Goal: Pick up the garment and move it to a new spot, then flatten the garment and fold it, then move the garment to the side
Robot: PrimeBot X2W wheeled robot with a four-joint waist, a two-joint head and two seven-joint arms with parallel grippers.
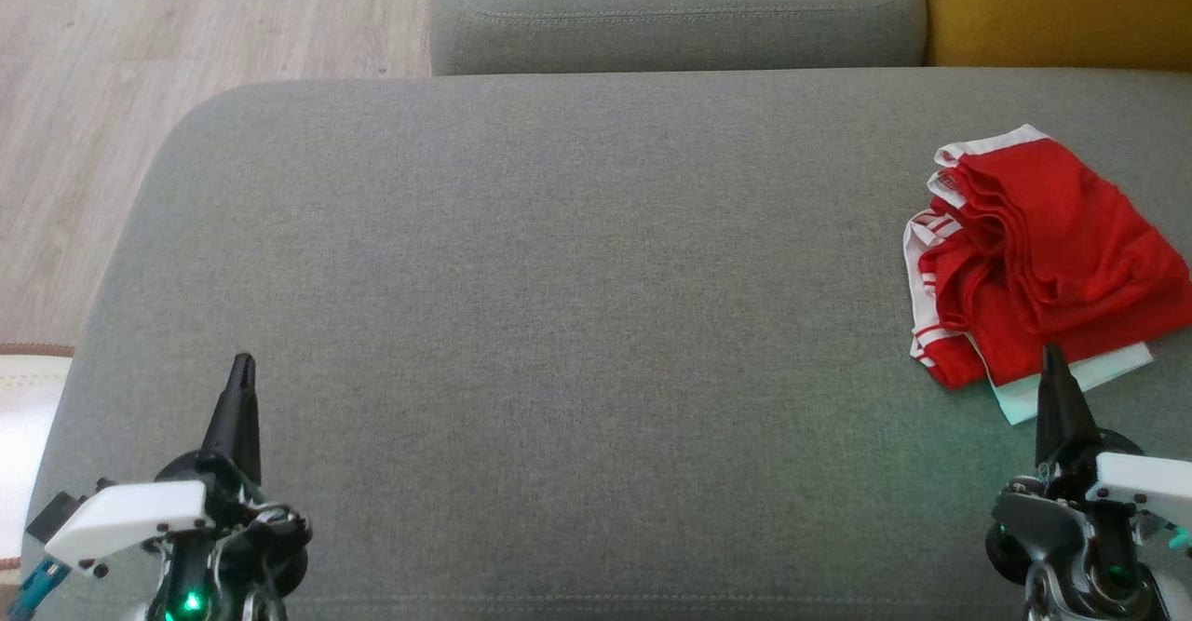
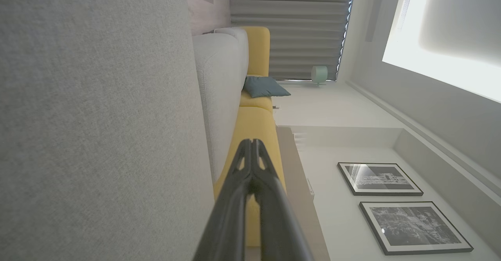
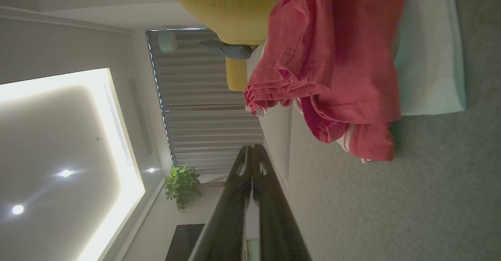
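A wide grey seat cushion [image 1: 577, 304] is bordered at the far side by a grey back cushion [image 1: 680, 6], with yellow upholstery [image 1: 1052, 6] at the far right. Pale wooden floor [image 1: 186, 25] is seen to the left. In the wrist views a teal pillow [image 2: 265, 87], two framed pictures [image 2: 379, 179] and a potted plant [image 3: 182, 184] are shown.
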